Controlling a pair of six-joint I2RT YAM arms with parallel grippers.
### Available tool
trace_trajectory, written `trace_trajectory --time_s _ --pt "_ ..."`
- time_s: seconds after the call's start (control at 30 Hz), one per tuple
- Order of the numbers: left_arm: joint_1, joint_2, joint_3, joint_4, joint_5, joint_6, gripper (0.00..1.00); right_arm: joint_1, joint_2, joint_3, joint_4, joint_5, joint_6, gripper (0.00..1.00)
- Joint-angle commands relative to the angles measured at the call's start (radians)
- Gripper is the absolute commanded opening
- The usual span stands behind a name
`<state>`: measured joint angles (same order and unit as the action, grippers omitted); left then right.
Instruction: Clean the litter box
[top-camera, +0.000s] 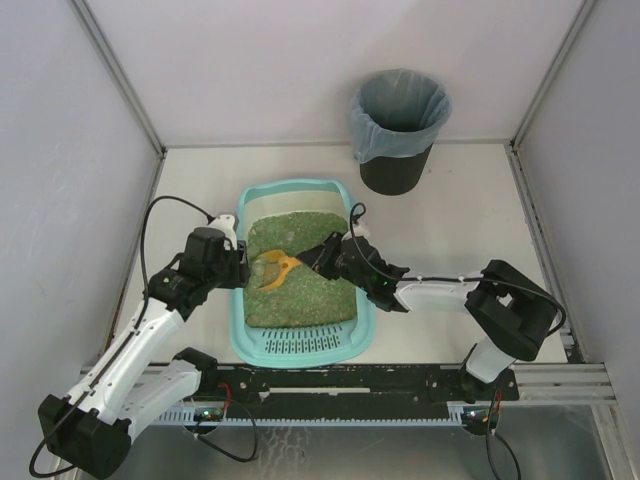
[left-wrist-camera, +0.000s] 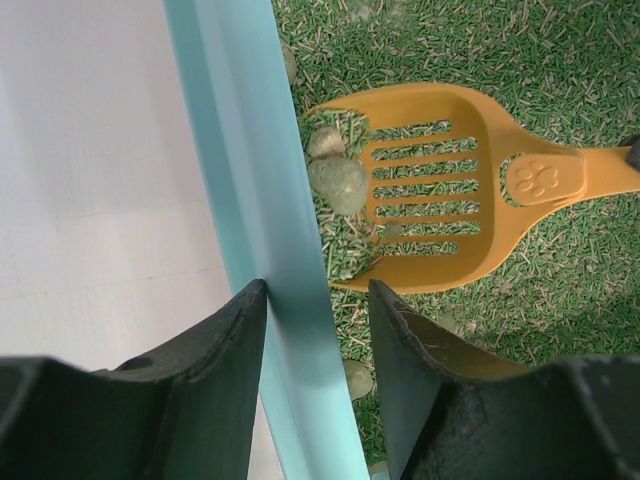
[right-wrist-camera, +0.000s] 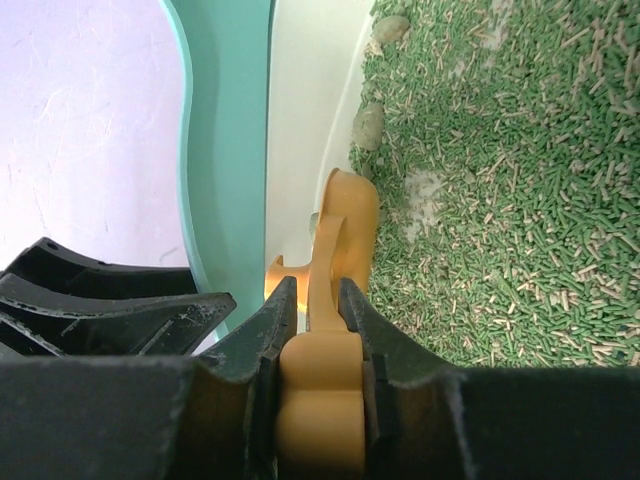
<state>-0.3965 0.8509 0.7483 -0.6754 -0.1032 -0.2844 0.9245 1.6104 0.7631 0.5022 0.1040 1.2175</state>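
Observation:
The light-teal litter box (top-camera: 238, 310) lies mid-table, filled with green litter, its slotted grate at the near end. My left gripper (top-camera: 238, 262) straddles its left rim (left-wrist-camera: 250, 150), one finger outside and one inside, and is part open around it (left-wrist-camera: 318, 300). My right gripper (top-camera: 322, 255) is shut on the handle of the orange slotted scoop (top-camera: 275, 266). The scoop's head (left-wrist-camera: 440, 190) is held just above the litter by the left wall, with grey clumps (left-wrist-camera: 338, 182) and some litter in it. The right wrist view shows the handle (right-wrist-camera: 345, 220) clamped edge-on between my right gripper's jaws (right-wrist-camera: 318, 295).
A black round bin (top-camera: 398, 125) with a grey-blue bag stands at the back right, beyond the box. More grey clumps lie in the litter by the left wall (right-wrist-camera: 368, 125). White walls close the table at left, right and back.

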Motion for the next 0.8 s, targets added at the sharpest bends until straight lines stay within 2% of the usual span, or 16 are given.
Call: trace_trajectory --time_s 0.0,0.17,0.4,0.77 --pt "-0.004 -0.006 -0.005 0.028 0.024 0.006 0.49 -0.003 -0.055 -0.008 0.023 0.046 0.017 0.0" --pt "-0.004 -0.013 -0.001 0.024 0.021 0.007 0.49 -0.005 -0.086 -0.031 0.036 0.051 0.021 0.0" --pt "-0.003 -0.108 -0.004 0.047 0.017 0.0 0.51 -0.019 -0.17 -0.078 0.035 0.057 0.017 0.0" --pt "-0.004 -0.161 -0.009 0.051 -0.012 -0.006 0.54 -0.079 -0.417 -0.217 0.023 0.071 -0.013 0.0"
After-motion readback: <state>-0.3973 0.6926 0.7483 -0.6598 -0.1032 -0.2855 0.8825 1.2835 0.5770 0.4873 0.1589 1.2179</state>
